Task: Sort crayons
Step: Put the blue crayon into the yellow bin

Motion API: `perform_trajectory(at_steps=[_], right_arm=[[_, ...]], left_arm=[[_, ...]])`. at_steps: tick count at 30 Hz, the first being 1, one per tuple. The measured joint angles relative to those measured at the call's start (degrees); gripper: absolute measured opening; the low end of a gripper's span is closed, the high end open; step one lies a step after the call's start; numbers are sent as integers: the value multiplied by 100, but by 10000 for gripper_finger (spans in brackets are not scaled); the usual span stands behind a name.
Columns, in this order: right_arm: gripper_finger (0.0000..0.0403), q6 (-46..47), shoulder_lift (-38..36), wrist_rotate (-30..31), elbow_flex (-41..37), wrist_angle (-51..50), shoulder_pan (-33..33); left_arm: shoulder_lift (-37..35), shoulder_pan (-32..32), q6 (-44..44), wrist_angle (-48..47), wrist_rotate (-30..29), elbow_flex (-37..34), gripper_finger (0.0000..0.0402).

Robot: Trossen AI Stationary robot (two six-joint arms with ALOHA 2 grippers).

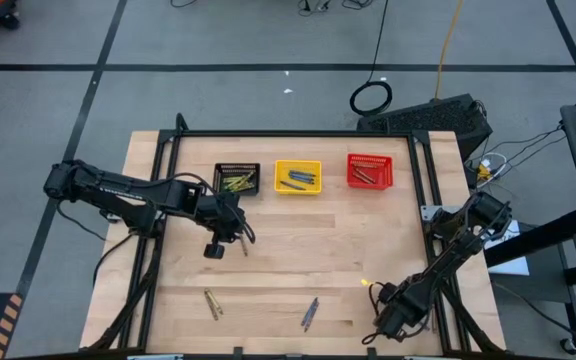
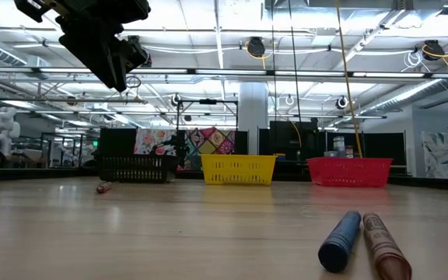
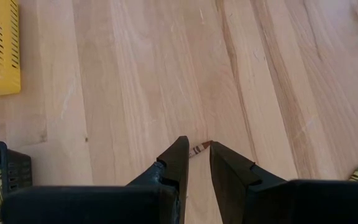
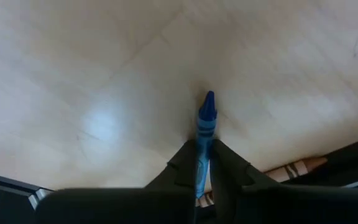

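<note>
My left gripper (image 1: pixel 238 236) hangs open and empty well above the table (image 2: pixel 123 58). Its fingertips (image 3: pixel 199 152) stand over a brownish-red crayon (image 3: pixel 199 149), which lies flat on the wood (image 2: pixel 103 187). My right gripper (image 1: pixel 378 325), near the table's near right corner, is shut on a blue crayon (image 4: pixel 206 127). Another brownish-red crayon (image 4: pixel 297 168) shows beside its fingers. An olive-yellow crayon (image 1: pixel 212 304) and a blue and brownish-red pair (image 1: pixel 310 313) lie near the front edge; the pair also shows in the low view (image 2: pixel 360 243). My right gripper pinches the blue crayon's lower half (image 4: pixel 202 163) between its two fingers. The crayon lies along the fingers, and its pointed end (image 4: pixel 209 98) sticks out past the fingertips toward the table top. Whether the point touches the wood, I cannot tell.
Three mesh baskets stand in a row at the far side: black (image 1: pixel 236 179) with olive-yellow crayons, yellow (image 1: pixel 298 177) with blue ones, red (image 1: pixel 369 171) with brownish-red ones. A green-tipped crayon (image 3: pixel 357 172) lies nearer the front edge than the left gripper. Bare wood lies between the baskets and the front crayons.
</note>
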Motion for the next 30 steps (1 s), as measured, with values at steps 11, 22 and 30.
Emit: perform_trajectory(at_steps=[11, 22, 30], right_arm=[[2, 62, -213, 200, 85, -91, -15], [0, 467, -908, 1700, 109, -203, -91], [0, 7, -1412, 2968, 118, -558, -476]], left_arm=[[0, 0, -127, -5, -2, 0, 68], [0, 0, -129, -33, -2, 0, 68], [0, 0, -131, -72, -9, 0, 68]])
